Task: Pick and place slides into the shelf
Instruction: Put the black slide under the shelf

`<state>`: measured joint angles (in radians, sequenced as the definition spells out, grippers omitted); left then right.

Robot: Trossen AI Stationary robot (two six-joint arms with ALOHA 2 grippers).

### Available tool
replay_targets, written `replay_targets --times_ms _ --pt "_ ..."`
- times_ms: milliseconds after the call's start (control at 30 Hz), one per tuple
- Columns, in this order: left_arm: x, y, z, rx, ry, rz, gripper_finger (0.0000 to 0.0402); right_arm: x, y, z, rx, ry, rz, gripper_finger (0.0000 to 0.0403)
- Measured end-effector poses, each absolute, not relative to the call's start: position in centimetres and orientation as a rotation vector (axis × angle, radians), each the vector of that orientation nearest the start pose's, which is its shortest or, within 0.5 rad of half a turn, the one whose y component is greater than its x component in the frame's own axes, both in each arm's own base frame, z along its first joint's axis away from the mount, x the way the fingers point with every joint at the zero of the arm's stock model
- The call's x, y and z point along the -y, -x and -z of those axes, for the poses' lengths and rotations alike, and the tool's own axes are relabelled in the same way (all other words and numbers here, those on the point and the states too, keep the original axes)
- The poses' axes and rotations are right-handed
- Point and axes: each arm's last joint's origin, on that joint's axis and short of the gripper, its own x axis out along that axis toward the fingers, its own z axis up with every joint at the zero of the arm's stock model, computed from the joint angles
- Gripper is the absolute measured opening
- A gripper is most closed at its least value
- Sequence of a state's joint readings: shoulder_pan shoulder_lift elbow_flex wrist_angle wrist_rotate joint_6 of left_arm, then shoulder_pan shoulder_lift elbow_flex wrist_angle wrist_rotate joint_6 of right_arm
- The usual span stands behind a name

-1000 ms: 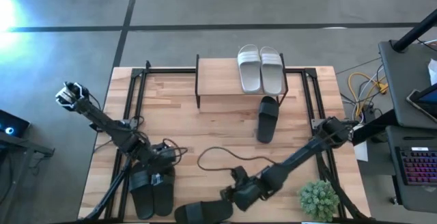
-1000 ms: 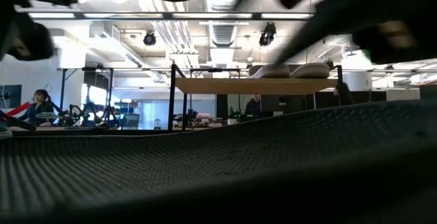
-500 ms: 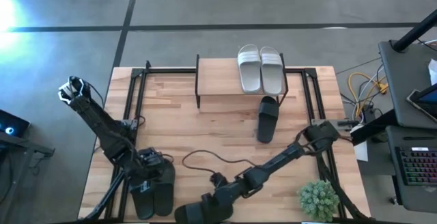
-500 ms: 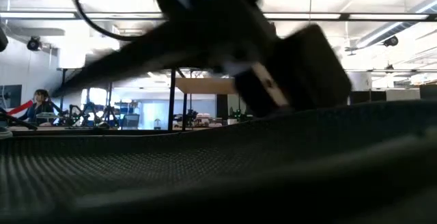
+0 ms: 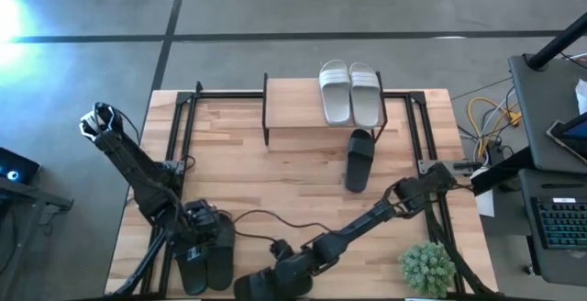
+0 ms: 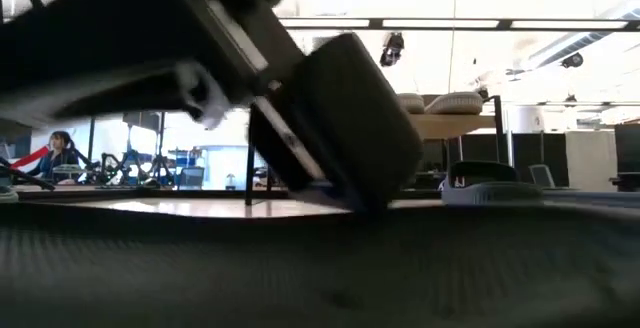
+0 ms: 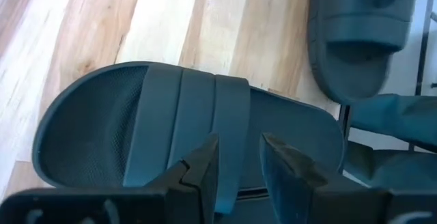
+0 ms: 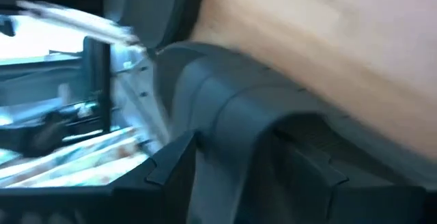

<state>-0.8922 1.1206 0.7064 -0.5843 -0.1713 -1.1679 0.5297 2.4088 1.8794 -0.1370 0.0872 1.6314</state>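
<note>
Two white slides (image 5: 351, 94) lie side by side on the shelf (image 5: 293, 104) at the table's far side. One black slide (image 5: 359, 159) lies in front of the shelf, its far end at the shelf's lower level. A pair of black slides (image 5: 207, 257) rests near the near-left corner. My left gripper (image 5: 197, 226) is down on that pair, part open at one strap. Another black slide (image 5: 266, 285) lies at the near edge. My right gripper (image 5: 282, 262) hovers low over it, open, with a finger on either side of its strap (image 8: 232, 115). My left gripper (image 7: 240, 149) is over the wide strap (image 7: 229, 111) of a black slide at one edge, its two fingers part open. One finger (image 7: 205, 162) lies over the strap, the other (image 7: 287, 162) stands at the opening beside it. It comes slanting down from above, and the slide lies flat on the table.
A potted plant (image 5: 427, 266) stands at the near-right corner. A black cable (image 5: 275, 217) trails across the table's middle. Black frame rails (image 5: 181, 127) run along the left and right sides. The near black slide (image 6: 320, 268) fills the bottom of the low view.
My left gripper has shifted a little toward the near edge, staying at the pair of black slides. My right gripper has moved toward the table's left and near edge, down over the black slide at the near edge. The cable has shifted with it.
</note>
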Motion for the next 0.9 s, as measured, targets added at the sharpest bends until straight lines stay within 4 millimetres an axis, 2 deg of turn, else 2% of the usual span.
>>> replay_targets --times_ms 133,333,433,500,600,733,800,900 --pt "15.9 -13.1 -21.5 -1.100 0.520 0.070 0.0092 -26.5 -46.1 -16.2 -0.835 -1.257 0.270 0.0131" --pt "16.1 -12.9 -21.6 -1.068 0.504 0.059 0.0092 -26.0 -45.6 -17.4 -0.881 -1.171 0.401 0.0022" --pt "16.0 -12.9 -21.6 -1.046 0.497 0.044 0.0092 -25.7 -45.7 -17.7 -0.860 -1.188 0.446 0.0014" --pt "16.0 -13.0 -21.6 -1.025 0.493 0.029 0.0092 -25.4 -45.4 -18.0 -0.817 -1.211 0.543 0.0011" --pt "15.9 -13.0 -21.6 -0.997 0.484 0.009 0.0092 -24.9 -43.9 -19.0 -0.720 -1.229 0.778 0.0010" --pt "15.8 -13.1 -21.7 -0.957 0.473 -0.020 0.0092 -24.3 -40.4 -21.3 -0.557 -1.212 1.125 0.0009" --pt "15.8 -13.2 -21.7 -0.942 0.468 -0.031 0.0092 -23.7 -39.4 -22.5 -0.595 -1.136 1.197 0.0009" --pt "15.6 -13.2 -21.5 -0.931 0.458 -0.047 0.0092 -22.1 -39.1 -23.8 -0.599 -1.054 1.276 0.0009"
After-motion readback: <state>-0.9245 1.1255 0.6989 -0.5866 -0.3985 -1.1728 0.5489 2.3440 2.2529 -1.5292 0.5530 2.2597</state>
